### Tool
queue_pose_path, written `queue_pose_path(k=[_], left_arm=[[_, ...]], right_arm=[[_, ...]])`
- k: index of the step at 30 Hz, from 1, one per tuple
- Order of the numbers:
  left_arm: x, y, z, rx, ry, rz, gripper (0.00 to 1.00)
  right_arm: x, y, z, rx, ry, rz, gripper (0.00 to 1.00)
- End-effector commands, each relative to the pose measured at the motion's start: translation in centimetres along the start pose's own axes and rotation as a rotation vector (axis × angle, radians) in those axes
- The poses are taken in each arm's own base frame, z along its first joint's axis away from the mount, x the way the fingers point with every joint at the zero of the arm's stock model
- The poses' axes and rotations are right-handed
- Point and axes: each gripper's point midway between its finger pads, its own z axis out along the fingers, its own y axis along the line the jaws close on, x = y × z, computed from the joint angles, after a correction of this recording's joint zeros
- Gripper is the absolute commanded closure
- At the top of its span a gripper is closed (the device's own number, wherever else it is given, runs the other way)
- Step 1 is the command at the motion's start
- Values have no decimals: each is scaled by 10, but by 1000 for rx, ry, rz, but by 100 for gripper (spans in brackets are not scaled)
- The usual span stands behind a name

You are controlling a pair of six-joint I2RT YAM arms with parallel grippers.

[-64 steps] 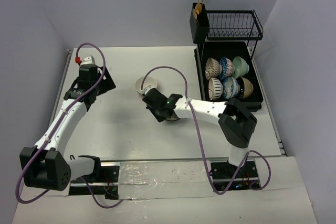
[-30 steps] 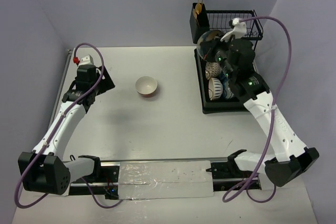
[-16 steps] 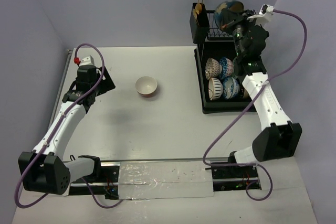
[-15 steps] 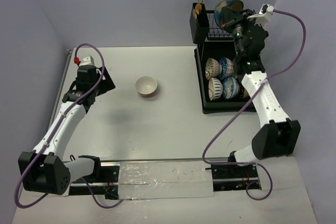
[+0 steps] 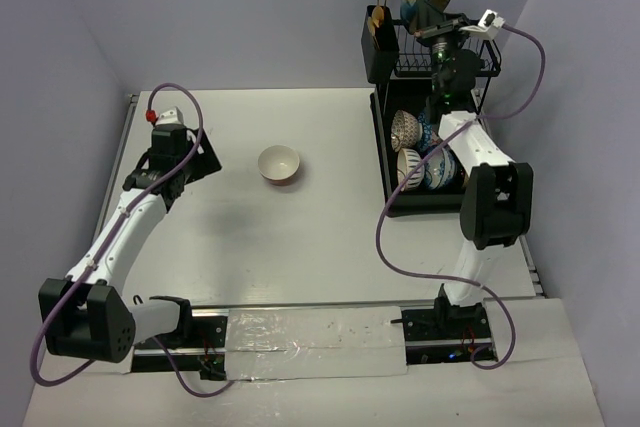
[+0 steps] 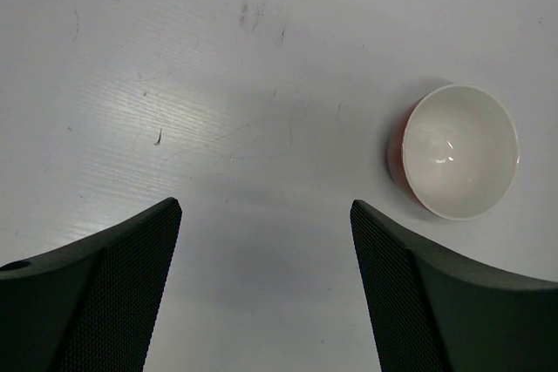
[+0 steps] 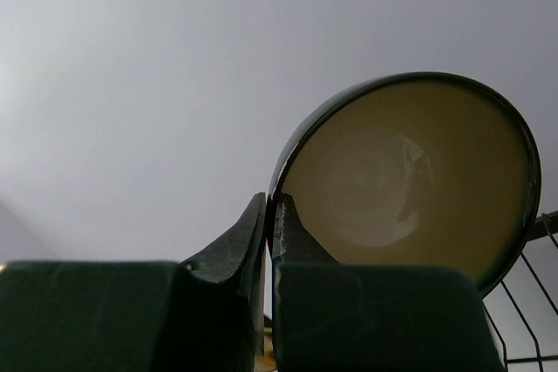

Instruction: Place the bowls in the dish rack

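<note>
Bowls: tan dark-rimmed ceramic bowl (image 7: 405, 180) pinched at its rim by the closed right pincer (image 7: 268, 215), high over the black wire dish rack (image 5: 445, 47), near the black cutlery holder (image 5: 380, 47). Patterned bowls (image 5: 425, 152) stand on edge in the lower tray. White red-sided bowl (image 5: 279, 163) sits alone on the worktop (image 5: 300, 247), open room all round. Left pincer (image 6: 264, 208) gapes wide, empty.

The right gripper (image 5: 437, 23), clamped on the tan dark-rimmed bowl's (image 5: 424, 1) rim, has swung from mid-table to high over the dish rack (image 5: 418, 53). The rack's upper tier now lies just below it, with the cutlery holder (image 5: 380, 45) to its left.
</note>
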Motion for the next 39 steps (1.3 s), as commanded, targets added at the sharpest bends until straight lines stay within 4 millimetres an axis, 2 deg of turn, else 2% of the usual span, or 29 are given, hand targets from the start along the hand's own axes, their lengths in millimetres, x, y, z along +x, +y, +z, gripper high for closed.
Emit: queue_pose_path(k=[1,8,22,27,32,39], left_arm=[[-6,-4,3,22,-16,13,16],[-3,-5,5,26,-3,14,16],[-3,-7,4,40,-6,11,16],[-4,-8,3,42,-8,8,16],[-4,-9,2,52,-7,8,16],[-4,-11,1,61,-8,4,16]], right_arm=[[-71,74,7,-260,-242,68,100],[-40,29,-3,-198,-231,112,100],[9,-26,-34,-99,-156,175,100],[22,-41,-48,-69,-140,206,100],[27,-45,-64,-43,-147,217,100],[34,-52,-89,-15,-129,235,82]])
